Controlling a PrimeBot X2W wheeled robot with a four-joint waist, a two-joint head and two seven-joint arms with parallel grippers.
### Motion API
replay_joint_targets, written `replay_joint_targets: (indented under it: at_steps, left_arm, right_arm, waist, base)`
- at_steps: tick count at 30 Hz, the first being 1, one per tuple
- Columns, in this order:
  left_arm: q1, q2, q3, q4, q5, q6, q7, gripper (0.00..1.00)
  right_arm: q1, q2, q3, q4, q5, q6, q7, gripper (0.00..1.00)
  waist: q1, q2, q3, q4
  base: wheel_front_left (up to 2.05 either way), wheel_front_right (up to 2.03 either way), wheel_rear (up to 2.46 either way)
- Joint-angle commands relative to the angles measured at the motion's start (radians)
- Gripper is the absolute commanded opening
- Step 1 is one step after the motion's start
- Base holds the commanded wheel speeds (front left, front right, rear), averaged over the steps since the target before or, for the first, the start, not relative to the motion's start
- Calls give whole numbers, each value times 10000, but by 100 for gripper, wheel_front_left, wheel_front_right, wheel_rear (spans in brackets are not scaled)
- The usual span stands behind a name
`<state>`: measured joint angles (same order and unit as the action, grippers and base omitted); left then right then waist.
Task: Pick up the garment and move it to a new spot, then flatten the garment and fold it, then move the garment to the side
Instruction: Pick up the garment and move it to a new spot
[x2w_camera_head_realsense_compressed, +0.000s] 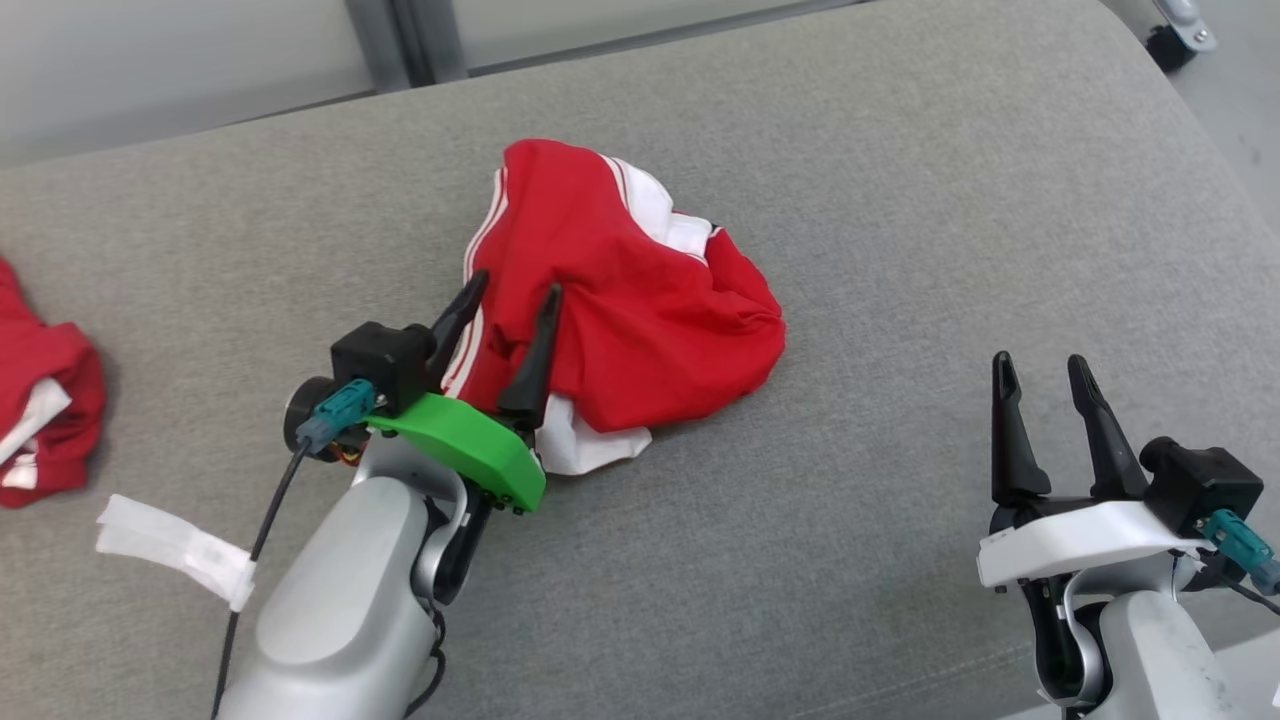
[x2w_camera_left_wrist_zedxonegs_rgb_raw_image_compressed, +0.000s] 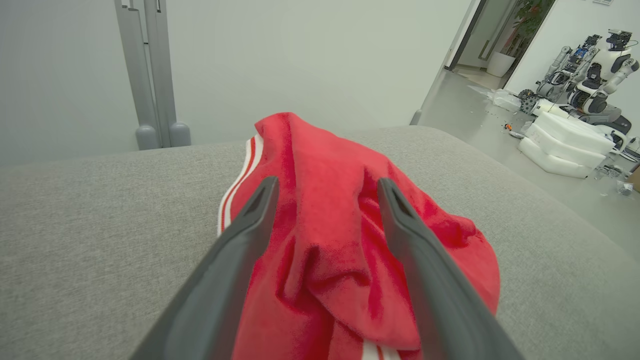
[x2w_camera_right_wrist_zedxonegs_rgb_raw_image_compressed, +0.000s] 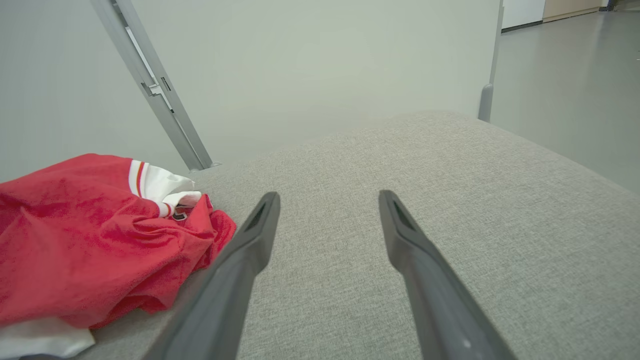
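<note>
Cushion: the wide grey woven-fabric cushion (x2w_camera_head_realsense_compressed: 900, 150) carries everything, and it has bare cloth to my right where I can spread things out.
Garment: the red jersey garment with white panels and red-and-white striped edging (x2w_camera_head_realsense_compressed: 640, 320) lies bunched in a heap near the cushion's middle, its folds piled on each other.
Second garment: another crumpled red-and-white piece (x2w_camera_head_realsense_compressed: 45, 400) sits at the cushion's far left edge, well apart. I leave it alone.
Left end effector (x2w_camera_head_realsense_compressed: 513, 288): my jaws are spread wide and grip nothing. The two dark fingers straddle a raised red fold on the heap's near-left side.
Right end effector (x2w_camera_head_realsense_compressed: 1040, 362): my jaws are just as wide and empty, over bare cushion well apart from the heap.
Step, as I judge it: the heap is not yet spread, so flattening comes next, and that needs a hold on an edge rather than on the lump.
Striped edging (x2w_camera_head_realsense_compressed: 478, 245): it runs just beside my left finger and looks like the best handle. I would shift onto it and pinch a single layer.
White layer (x2w_camera_head_realsense_compressed: 590, 445): it pokes out under the red at the near edge. Catching it together with the red would probably keep the folds locked.
Right arm's part: I would bring it to the heap's far-right rim, then draw both holds apart, low and slowly.
</note>
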<state>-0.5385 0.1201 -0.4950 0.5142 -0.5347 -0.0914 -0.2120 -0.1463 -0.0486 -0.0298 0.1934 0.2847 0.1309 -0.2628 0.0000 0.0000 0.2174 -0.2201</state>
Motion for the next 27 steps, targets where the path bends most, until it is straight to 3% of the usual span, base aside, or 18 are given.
replay_joint_targets:
  at_steps: [1,14,22,27]
  left_arm:
    - [-13,174,77,-87,189,56,-149,100]
    - [1319,1299,1477,-1610,723,716,-532,100]
    - [2866,1665,2606,-2727,1053,926,-525,100]
    - [3815,1599,3191,-3193,1205,852,-525,100]
  right_arm:
    - [133,-31,46,-10,-100,-1,-30,100]
    - [599,-29,423,-48,-357,-1,-30,100]
    - [779,-32,551,-30,-421,-1,-31,100]
    - [884,-31,649,3,-510,-3,-23,100]
  waist:
    - [0,0,-385,398]
    - [0,0,-1444,1643]
    - [0,0,-1807,2120]
    - [0,0,-2019,2332]
  base:
    - [0,0,0]
    - [0,0,0]
    - [0,0,0]
    - [0,0,0]
